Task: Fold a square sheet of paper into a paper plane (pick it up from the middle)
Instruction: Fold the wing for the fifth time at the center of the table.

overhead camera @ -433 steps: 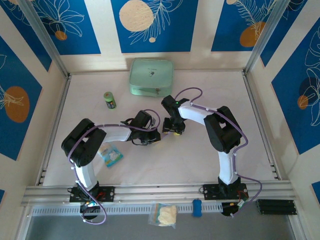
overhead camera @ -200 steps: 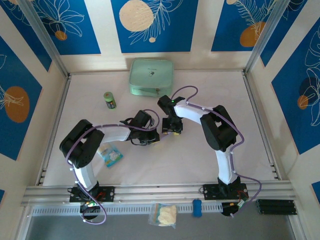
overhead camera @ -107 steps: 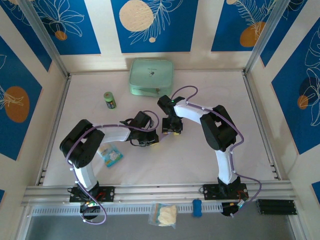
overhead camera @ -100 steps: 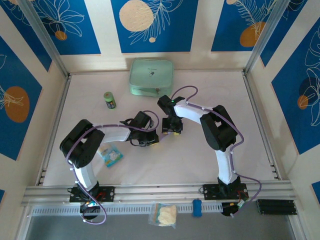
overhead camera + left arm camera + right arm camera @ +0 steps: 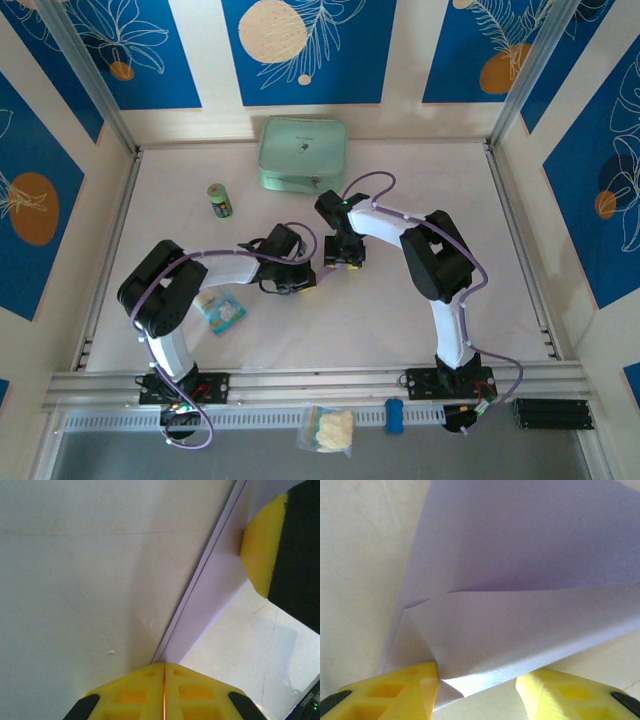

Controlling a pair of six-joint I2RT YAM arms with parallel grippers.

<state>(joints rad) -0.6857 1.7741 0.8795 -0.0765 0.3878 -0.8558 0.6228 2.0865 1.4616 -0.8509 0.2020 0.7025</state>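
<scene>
the lavender paper (image 5: 530, 570) is folded into layered flaps with sharp creases and sits over the middle of the table (image 5: 380, 310), between the arms. the left gripper (image 5: 164, 666) has its pads pressed together on the paper's narrow end. the right gripper (image 5: 477, 682) has its fingers apart, straddling a corner. since the earlier frames the right arm has edged slightly left. the label on the green can (image 5: 219, 200) is too small to read.

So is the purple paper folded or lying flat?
Folded. In the right wrist view the purple paper shows creases, with one layer lapped over another.
</scene>
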